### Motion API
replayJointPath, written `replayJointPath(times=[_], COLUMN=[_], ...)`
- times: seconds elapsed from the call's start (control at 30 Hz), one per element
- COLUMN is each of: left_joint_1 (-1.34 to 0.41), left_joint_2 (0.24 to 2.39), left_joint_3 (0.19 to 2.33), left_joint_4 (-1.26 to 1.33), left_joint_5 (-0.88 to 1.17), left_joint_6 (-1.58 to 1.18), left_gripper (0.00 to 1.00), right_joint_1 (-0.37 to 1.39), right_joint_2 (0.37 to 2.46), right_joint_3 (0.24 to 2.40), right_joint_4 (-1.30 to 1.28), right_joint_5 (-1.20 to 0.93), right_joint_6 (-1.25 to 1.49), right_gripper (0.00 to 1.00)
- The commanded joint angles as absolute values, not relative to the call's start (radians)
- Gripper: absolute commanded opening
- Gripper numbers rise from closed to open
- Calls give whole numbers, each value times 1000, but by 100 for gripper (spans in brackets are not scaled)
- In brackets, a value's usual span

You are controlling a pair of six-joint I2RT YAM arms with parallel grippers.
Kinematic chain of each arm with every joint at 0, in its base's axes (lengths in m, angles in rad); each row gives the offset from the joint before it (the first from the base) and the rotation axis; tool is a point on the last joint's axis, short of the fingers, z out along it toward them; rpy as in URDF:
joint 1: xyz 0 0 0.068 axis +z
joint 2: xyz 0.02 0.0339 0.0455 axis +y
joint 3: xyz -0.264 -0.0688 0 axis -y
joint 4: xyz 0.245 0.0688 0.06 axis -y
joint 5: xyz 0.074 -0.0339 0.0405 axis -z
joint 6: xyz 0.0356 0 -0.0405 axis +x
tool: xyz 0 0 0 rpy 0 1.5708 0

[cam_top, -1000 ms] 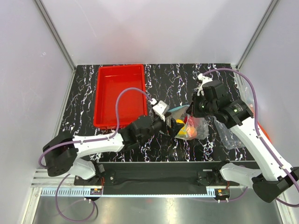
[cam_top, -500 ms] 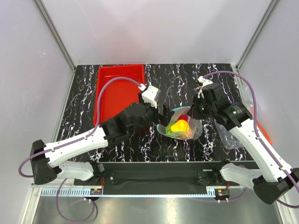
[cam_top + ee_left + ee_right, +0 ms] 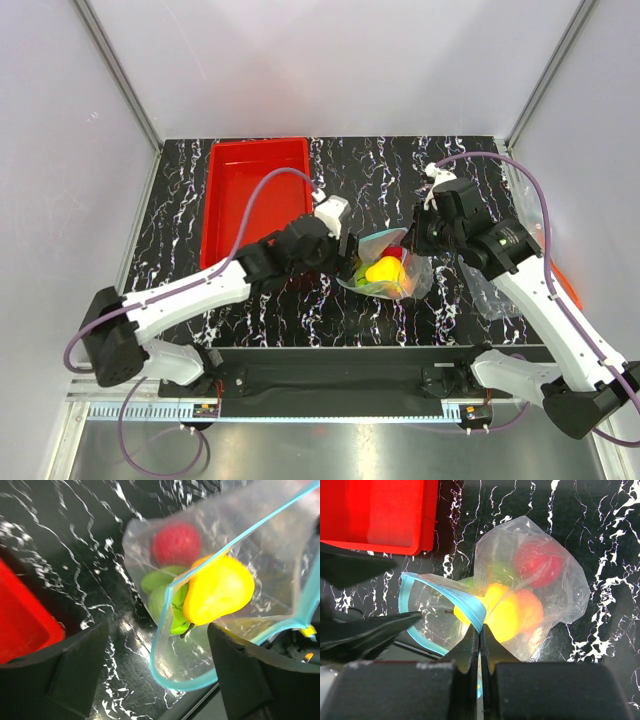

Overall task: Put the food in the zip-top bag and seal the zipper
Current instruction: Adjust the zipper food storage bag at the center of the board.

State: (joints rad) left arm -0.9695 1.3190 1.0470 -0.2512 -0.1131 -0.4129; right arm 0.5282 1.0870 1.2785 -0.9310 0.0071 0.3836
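The zip-top bag (image 3: 390, 275) lies mid-table with its mouth gaping open toward the left. Inside it are the yellow pear (image 3: 220, 590), red apple (image 3: 175, 542), two green pieces (image 3: 162, 587) and the peach (image 3: 530, 610). My right gripper (image 3: 480, 630) is shut on the light-blue zipper (image 3: 470, 607) and holds that edge up; it is at the bag's far right in the top view (image 3: 413, 243). My left gripper (image 3: 159, 626) is open and empty, one jaw on each side of the zipper's lower loop (image 3: 165, 677); it is at the bag's left in the top view (image 3: 352, 255).
A red tray (image 3: 255, 205) stands at the back left, just behind my left arm. Other clear plastic (image 3: 495, 290) with an orange-red strip lies at the right edge under my right arm. Walls close in the table on three sides.
The bag's mouth has spread open and the pear now shows at it. My left arm moved a little to the left, its gripper staying at the bag's left. My right gripper kept hold.
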Motion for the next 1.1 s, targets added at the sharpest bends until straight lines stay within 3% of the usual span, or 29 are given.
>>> replayJointPath(times=[0.0,0.1,0.17,0.23,0.27,0.33,0.43,0.47,0.5,0.53,0.6,0.7,0.9,1.07], left_joint_1=[-963,-956,-951,-936,-930,-913,-879,-871,-861,-841,-822,-772,-677,-664], left_joint_2=[1376,1425,1448,1447,1433,1414,1428,1437,1448,1469,1489,1529,1589,1574], left_joint_3=[1074,1106,1150,1212,1233,1301,1394,1408,1429,1437,1450,1465,1490,1482], left_joint_4=[-166,-175,-227,-316,-343,-411,-480,-486,-486,-486,-471,-448,-428,-439], left_joint_5=[-23,-5,-52,-125,-150,-196,-216,-204,-183,-135,-95,-19,159,147], left_joint_6=[-388,-380,-362,-353,-344,-334,-321,-322,-322,-327,-336,-354,-380,-351], left_gripper=[77,61,33,13,10,7,6,6,6,6,6,6,6,6], right_joint_1=[528,528,528,528,528,528,528,529,529,528,528,528,548,554], right_joint_2=[1063,1058,1055,1055,1057,1066,1085,1085,1077,1069,1024,970,962,934], right_joint_3=[1279,1278,1278,1279,1279,1282,1286,1281,1267,1256,1200,1114,1017,974], right_joint_4=[-896,-900,-910,-928,-936,-966,-999,-994,-980,-965,-883,-764,-655,-618], right_joint_5=[8,9,11,6,3,-36,-52,-75,-104,-162,-268,-477,-584,-298], right_joint_6=[397,400,400,397,391,362,347,338,328,327,305,310,285,278], right_gripper=[0,0,0,0,0,1,18,26,51,61,78,93,100,99])
